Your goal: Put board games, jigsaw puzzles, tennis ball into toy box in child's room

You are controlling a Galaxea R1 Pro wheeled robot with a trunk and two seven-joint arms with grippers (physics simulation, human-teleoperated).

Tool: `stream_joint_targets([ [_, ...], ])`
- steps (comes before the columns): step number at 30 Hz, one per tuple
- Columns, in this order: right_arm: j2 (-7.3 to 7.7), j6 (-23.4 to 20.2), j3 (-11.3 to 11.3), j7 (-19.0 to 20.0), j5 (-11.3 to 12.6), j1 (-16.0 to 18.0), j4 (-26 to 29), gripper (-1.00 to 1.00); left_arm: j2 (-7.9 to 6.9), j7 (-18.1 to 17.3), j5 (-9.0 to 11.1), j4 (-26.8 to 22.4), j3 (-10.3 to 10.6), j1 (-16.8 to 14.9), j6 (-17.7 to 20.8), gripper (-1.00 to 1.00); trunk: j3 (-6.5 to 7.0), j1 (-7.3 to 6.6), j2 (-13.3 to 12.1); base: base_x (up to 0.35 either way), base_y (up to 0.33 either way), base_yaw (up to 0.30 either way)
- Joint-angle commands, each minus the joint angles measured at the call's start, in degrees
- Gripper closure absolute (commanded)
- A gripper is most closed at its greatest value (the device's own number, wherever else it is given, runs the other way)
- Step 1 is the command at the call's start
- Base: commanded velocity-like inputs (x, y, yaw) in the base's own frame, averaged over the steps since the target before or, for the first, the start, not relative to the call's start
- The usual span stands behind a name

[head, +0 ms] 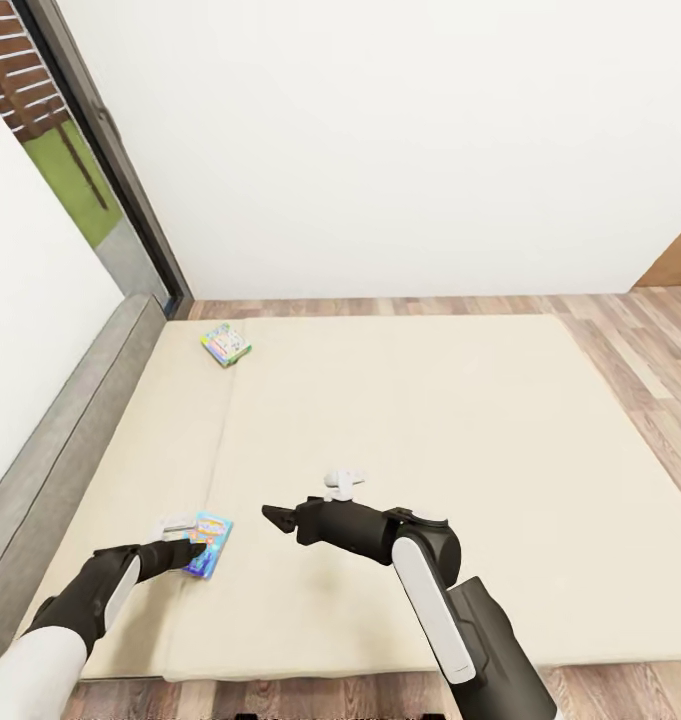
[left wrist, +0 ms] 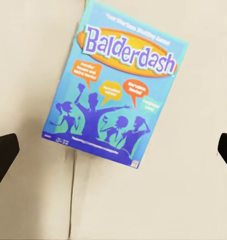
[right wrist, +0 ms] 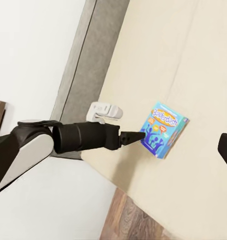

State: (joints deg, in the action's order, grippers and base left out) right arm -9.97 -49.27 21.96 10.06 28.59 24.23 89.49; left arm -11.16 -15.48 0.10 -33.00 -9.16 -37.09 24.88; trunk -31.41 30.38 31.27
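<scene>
The left gripper has its jaws spread wide, one dark fingertip at each side of the left wrist view, with nothing between them. It hangs just over the near edge of the blue Balderdash board game, which lies flat on the bed; from the right wrist view the finger points at the box's near corner, though whether it touches cannot be told.

The right gripper hangs over the mattress, just beside the blue box and apart from it. Its dark fingers look drawn close into a point in the head view, yet the right wrist view shows one fingertip far out at the frame's edge — so I cannot tell how wide its jaws stand.

The box's cover reads "Balderdash" in purple letters on an orange oval, above purple silhouetted figures with orange, yellow and green speech bubbles; the smaller print is too blurred to read.

A second board game — a small colourful box with a green edge — lies well apart, near the far corner of the beige mattress by the grey headboard. Beyond the bed run wood-plank floor, a white wall and a dark-framed window.
</scene>
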Motion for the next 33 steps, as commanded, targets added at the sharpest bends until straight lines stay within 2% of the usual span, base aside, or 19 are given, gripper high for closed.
stream_joint_targets([
  [1,-0.03,-0.33,-0.10,0.44,-0.37,0.03,0.03,-1.00,0.02,-0.28,-0.01,-0.47,-0.29,-0.84,0.46,-1.00,-0.16,0.02,0.07,0.000,0.000,0.000],
  [7,-0.03,-0.54,-0.29,0.71,-0.34,0.03,0.26,-1.00,0.03,-0.20,-0.01,-1.18,-0.32,-5.01,1.07,-1.00,-0.73,0.02,0.07,0.000,0.000,0.000],
  [11,-0.03,-0.71,-0.27,0.78,-0.31,0.03,0.66,-1.00,0.08,0.00,0.04,-1.22,-0.32,-6.51,1.07,-1.00,-1.11,0.02,0.07,0.000,0.000,0.000],
  [23,-0.03,-0.79,0.04,0.83,-0.29,0.03,0.93,-1.00,0.62,3.96,0.00,-0.86,-0.01,-7.50,0.40,-1.00,-2.24,0.02,0.07,0.000,0.000,0.000],
  [33,-0.03,-0.64,-0.03,0.83,-0.30,0.03,0.95,-1.00,0.67,4.90,0.01,-0.84,0.10,-7.55,0.21,-1.00,-3.16,0.02,0.07,0.000,0.000,0.000],
])
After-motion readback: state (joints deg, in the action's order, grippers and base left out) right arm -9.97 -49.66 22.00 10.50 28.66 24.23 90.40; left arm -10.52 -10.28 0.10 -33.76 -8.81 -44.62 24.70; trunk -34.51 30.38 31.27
